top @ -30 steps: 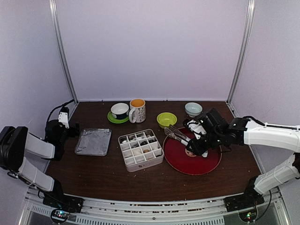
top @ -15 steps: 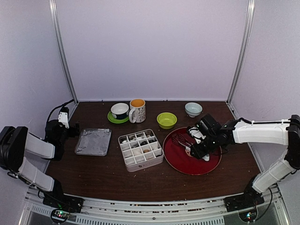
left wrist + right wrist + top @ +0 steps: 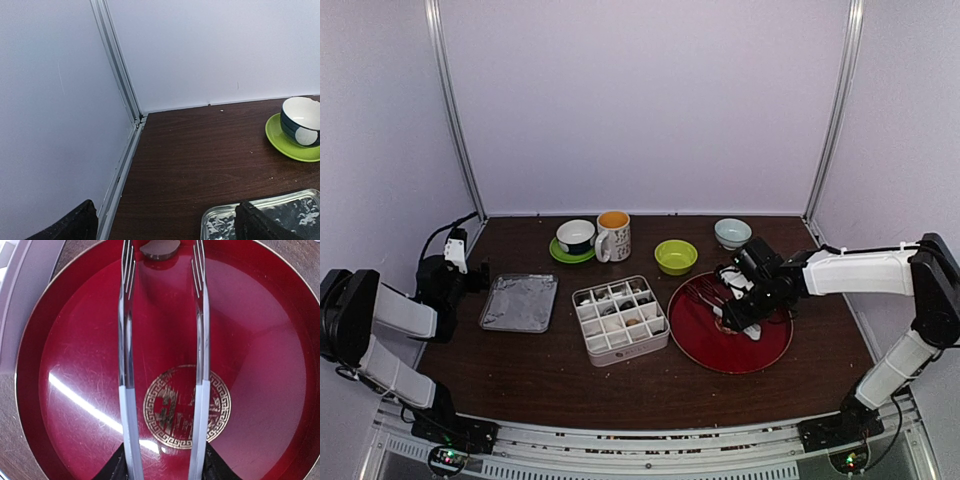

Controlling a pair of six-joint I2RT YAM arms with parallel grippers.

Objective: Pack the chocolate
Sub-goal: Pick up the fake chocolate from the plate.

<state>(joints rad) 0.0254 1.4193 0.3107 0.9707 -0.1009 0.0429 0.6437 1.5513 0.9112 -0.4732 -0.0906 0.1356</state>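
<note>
We see the right pincer (image 3: 164, 466) closed around the handle end of the metal tongs (image 3: 125, 365), one black finger pressed to the outside of each arm. The tongs reach out over the red plate (image 3: 260, 365) with their forked tips apart. A single brown chocolate (image 3: 160, 248) lies on the plate near its far rim, between the two tips. We cannot tell whether the tips touch it.

From the top camera, the plate sits right of centre on the desk (image 3: 540, 370), just beside a white divided box (image 3: 625, 350). Several of the box's compartments hold more chocolates (image 3: 633, 321), dark, brown and pale.

The left pincer (image 3: 167, 225) hangs at the far left of the desk with its jaws spread wide and nothing between them. Its right finger is over the near corner of a foil tray (image 3: 300, 212).

Behind the tray a dark cup (image 3: 300, 120) sits on a green saucer (image 3: 285, 145). Along the back we also find a patterned mug (image 3: 613, 236), a green bowl (image 3: 676, 256) and a pale bowl (image 3: 732, 233).
</note>
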